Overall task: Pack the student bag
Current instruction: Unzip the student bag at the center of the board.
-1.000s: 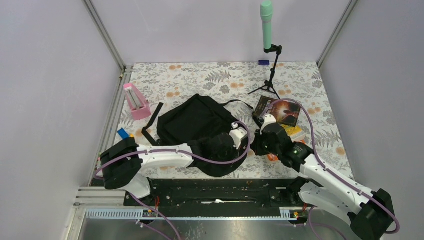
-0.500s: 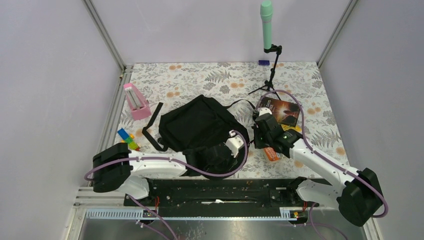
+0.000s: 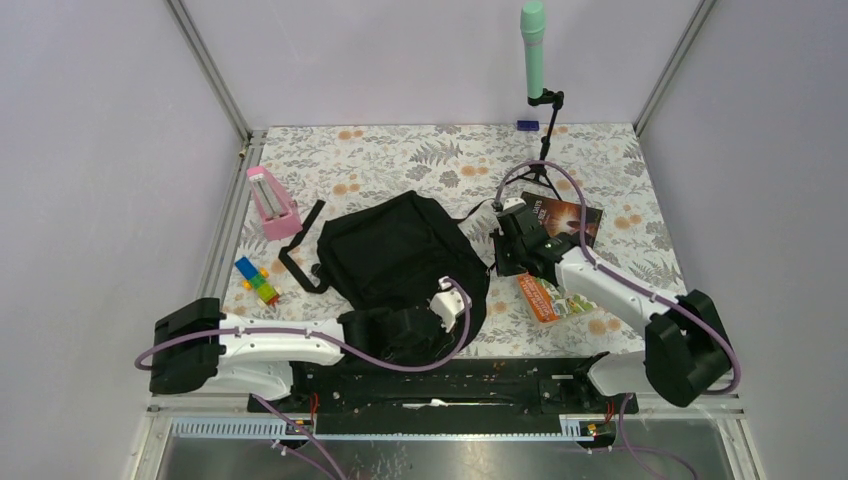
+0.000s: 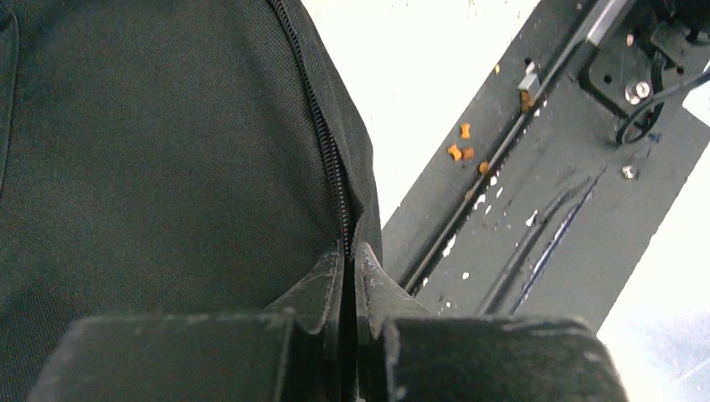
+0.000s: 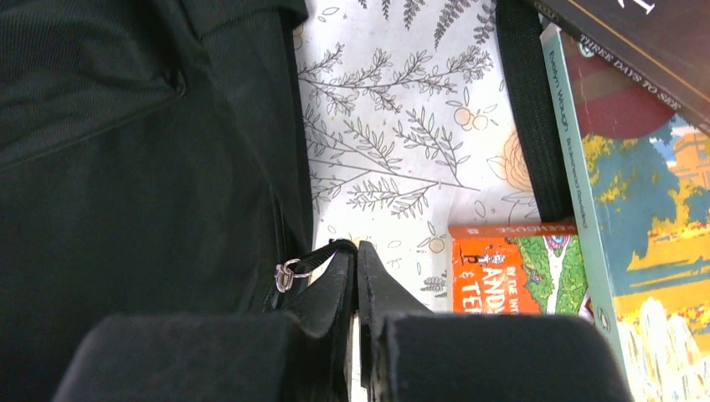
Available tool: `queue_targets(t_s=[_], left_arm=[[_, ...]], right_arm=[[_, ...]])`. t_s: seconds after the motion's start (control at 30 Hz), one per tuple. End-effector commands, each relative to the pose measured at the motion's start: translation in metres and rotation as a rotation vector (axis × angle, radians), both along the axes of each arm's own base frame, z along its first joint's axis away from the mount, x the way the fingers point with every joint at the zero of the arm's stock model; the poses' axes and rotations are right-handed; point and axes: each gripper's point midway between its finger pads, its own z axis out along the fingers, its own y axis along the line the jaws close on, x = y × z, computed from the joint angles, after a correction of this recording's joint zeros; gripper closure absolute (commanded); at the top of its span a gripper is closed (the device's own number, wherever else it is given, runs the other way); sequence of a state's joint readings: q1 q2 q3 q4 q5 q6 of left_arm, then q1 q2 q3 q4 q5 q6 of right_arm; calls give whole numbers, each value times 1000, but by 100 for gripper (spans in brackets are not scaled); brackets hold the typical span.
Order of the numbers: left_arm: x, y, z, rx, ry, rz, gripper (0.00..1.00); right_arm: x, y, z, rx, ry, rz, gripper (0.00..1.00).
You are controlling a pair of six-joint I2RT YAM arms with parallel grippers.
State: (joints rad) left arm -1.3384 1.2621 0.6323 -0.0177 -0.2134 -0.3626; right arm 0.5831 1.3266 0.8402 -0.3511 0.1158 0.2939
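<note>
Has swung the right arm (image 3: 610, 285) farther up the table (image 3: 400, 160) since a second ago, baring an orange book (image 3: 540, 298). Holds right jaws pinched on the zip pull (image 5: 306, 262) of the student bag (image 3: 395, 250), mid-table; left jaws clamped on its near zip edge, contact hidden.

The left arm (image 3: 285, 340) and the right arm (image 3: 610, 285) look alike: smooth white shells with chunky black joints. Far back from the fingers, each arm ends in a big black block (image 3: 185, 345). A thin purple cable (image 3: 545, 172) runs along each arm and loops out just behind the fingers. The left gripper (image 4: 350, 251) and the right gripper (image 5: 356, 249) each have two dull black fingers (image 5: 385, 285). These are pointed like wedges and grow from a wide black bar (image 4: 335, 356) with rounded edges.
</note>
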Motion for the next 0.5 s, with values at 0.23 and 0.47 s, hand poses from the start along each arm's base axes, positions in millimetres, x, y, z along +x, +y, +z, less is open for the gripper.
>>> queue_targets(t_s=[0.23, 0.47], left_arm=[[-19, 22, 19, -1, 17, -2, 68], [28, -22, 86, -153, -82, 167, 17]], right_arm=[[34, 30, 44, 150, -144, 97, 100], [11, 34, 41, 220, -101, 130, 100]])
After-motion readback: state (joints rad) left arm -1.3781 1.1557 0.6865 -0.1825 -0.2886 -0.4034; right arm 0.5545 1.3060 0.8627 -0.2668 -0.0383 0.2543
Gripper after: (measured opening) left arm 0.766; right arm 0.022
